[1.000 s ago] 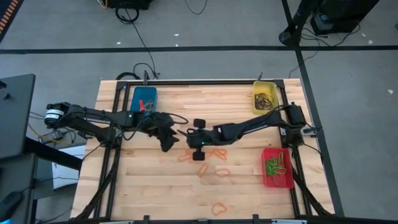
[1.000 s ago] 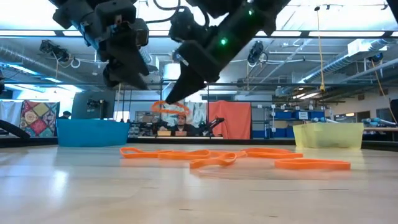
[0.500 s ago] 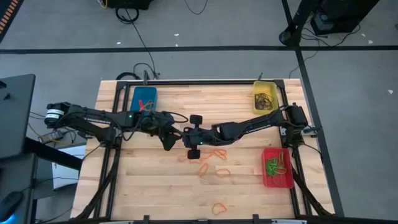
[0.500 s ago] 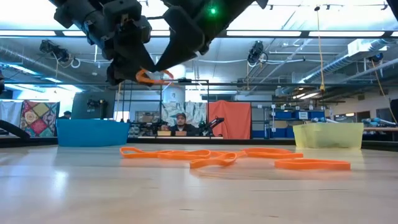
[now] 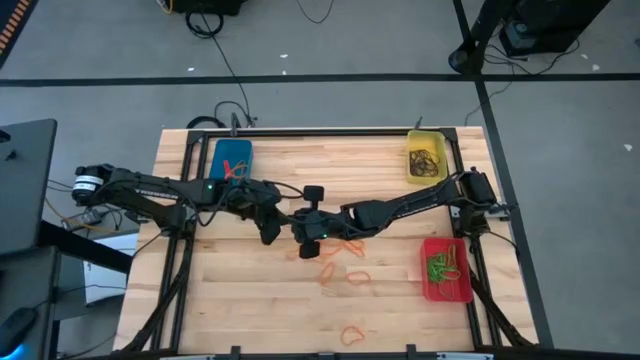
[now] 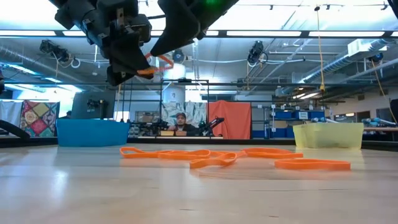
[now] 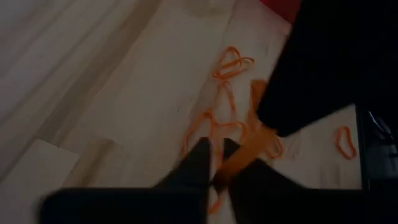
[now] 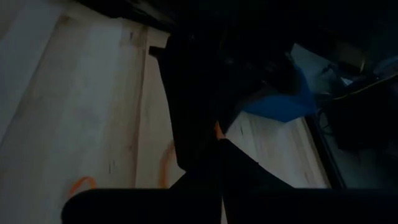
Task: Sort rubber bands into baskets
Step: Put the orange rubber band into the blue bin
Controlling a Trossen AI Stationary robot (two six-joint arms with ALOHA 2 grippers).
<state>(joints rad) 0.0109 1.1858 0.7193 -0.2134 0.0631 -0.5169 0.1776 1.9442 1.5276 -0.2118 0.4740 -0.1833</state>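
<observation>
Far left of the table we have the blue basket, with a few orange bands inside it. Just right of it, our left gripper hangs above the table near the middle, its jaws pinched nearly shut on an orange band held up in the air. Our right gripper sits right against it, tip to tip, on that same band; whether its jaws actually have hold we cannot tell, the fingers are too dark and crowded. Below and just right of the pair, loose orange bands lie scattered on the wood, and one more sits near the front edge. Over on the right, the yellow basket at the back holds dark bands, and the red basket nearer the front holds green ones.
</observation>
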